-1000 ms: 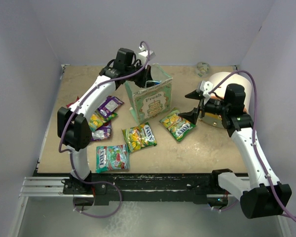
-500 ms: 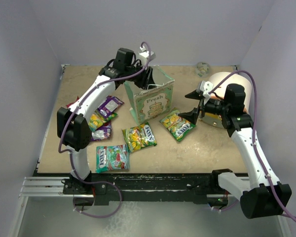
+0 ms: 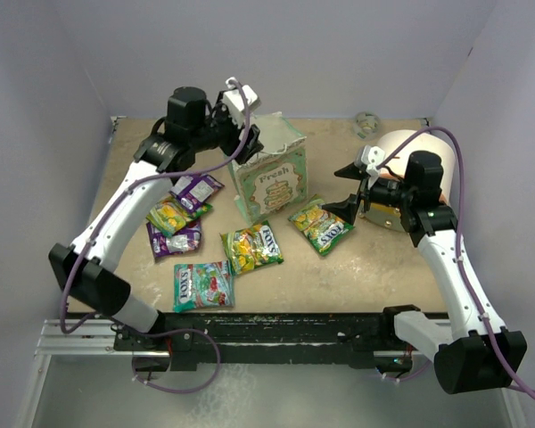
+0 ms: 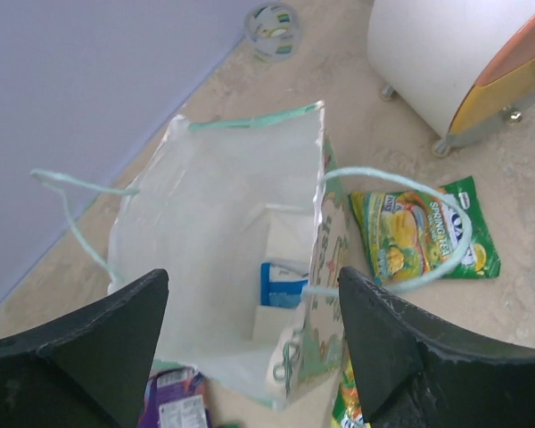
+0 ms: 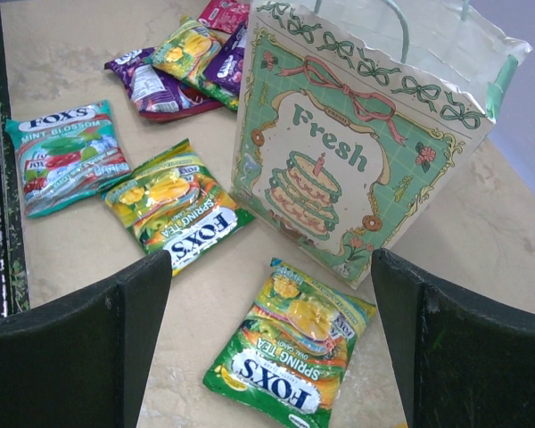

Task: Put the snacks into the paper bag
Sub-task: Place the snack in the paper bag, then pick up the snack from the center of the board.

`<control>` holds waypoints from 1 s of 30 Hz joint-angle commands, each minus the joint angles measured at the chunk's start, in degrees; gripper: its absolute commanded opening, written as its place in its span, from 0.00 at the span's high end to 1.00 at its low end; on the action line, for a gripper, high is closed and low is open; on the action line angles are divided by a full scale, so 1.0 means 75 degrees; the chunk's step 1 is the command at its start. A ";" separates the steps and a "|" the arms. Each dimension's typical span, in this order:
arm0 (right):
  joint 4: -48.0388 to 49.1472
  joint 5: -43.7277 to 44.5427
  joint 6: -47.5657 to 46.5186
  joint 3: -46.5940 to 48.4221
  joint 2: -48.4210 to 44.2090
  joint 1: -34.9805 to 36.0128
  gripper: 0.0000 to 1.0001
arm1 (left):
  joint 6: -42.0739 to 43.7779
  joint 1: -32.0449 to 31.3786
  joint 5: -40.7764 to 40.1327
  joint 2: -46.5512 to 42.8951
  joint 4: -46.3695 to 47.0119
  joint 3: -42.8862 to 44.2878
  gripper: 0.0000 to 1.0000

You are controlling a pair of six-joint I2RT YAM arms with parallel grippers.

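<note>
- Left gripper (image 4: pixel 251 287): out of the paper bag (image 3: pixel 272 178) since a second ago, gone up and to the left together with its whole arm.
- Jaws wider than a second ago, now spread well apart, nothing between them.
- Hangs above the open mouth of the bag and looks down into it.
- Paper bag: upright near the middle of the table (image 3: pixel 383 267), at about the same spot as before, cake picture and "Fresh" turned to the near side.
- Inside the bag, at the bottom: blue-white packet (image 4: pixel 281 283), only partly visible.
- Right gripper (image 5: pixel 272 267): same place as before, high over the table to the right of the bag, jaws wide apart, holds nothing.
- On the table near the bag's front: first yellow-green packet (image 3: pixel 321 226) just right of it, second yellow-green packet (image 3: pixel 252 247) in front of it, teal-and-red packet (image 3: pixel 202 285) closer to the near edge.
- Left of the bag, in a loose overlapping group: first purple packet (image 3: pixel 199 190), third yellow-green packet (image 3: pixel 168 216), second purple packet (image 3: pixel 183 239).
- Cream-and-orange cylinder (image 3: pixel 401 152): at the right side, behind the right gripper.
</note>
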 commanded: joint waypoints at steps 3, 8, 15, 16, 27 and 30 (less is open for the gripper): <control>0.0289 0.0011 0.0010 0.0023 0.0082 -0.0033 0.05 | 0.1246 0.0023 -0.1676 -0.1486 0.0421 -0.0767 0.08; 0.0271 0.0048 -0.0006 0.0041 0.0050 -0.0033 0.05 | 0.1184 0.0517 -0.2191 -0.2150 -0.0131 -0.1012 0.04; 0.0225 -0.0097 -0.0001 0.0087 -0.0052 -0.0033 0.05 | 0.0461 0.3070 -0.0598 -0.2343 -0.1199 -0.1237 0.03; 0.0202 -0.0109 0.0001 0.0106 -0.0066 -0.0033 0.05 | 0.0426 0.3439 -0.0507 -0.2362 -0.1187 -0.1369 0.03; 0.0273 -0.0084 0.0390 0.0360 -0.0272 -0.0033 0.05 | 0.0348 0.6207 0.0378 -0.0589 -0.0589 -0.2172 0.06; 0.0007 -0.0014 0.0303 0.0592 -0.0208 -0.0033 0.05 | 0.0258 0.6200 0.0160 0.0216 -0.0183 -0.2139 0.06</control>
